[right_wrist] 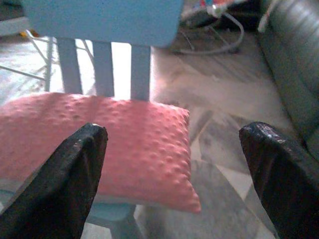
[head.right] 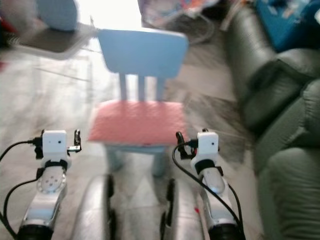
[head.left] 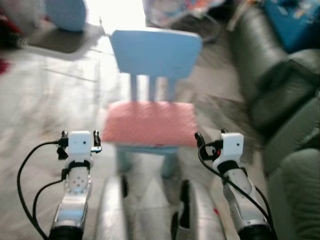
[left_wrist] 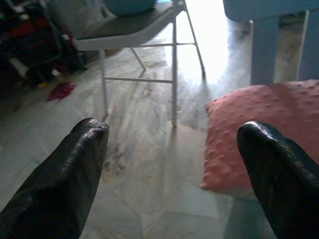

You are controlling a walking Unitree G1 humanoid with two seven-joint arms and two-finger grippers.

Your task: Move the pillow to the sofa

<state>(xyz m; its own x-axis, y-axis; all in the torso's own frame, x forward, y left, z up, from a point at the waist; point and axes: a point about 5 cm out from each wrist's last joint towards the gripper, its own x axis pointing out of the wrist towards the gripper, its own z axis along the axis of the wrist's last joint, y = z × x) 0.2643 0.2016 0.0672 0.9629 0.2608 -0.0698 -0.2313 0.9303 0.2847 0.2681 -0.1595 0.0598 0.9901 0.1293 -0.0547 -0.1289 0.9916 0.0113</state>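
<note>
**Pink, dimpled, soft: pinch the pillow by its edges**

Pillow (head.left: 149, 123) lies flat on the blue chair (head.left: 155, 52) seat, sofa (head.left: 280, 105) to my right. My left tool (left_wrist: 174, 164) and right tool (right_wrist: 172, 164) both gape open, short of it. Looks light and squashy; I'd grip opposite side edges.

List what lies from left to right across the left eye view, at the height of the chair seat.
Left pincer → pink pillow on the blue chair → right pincer → dark green sofa.
</note>
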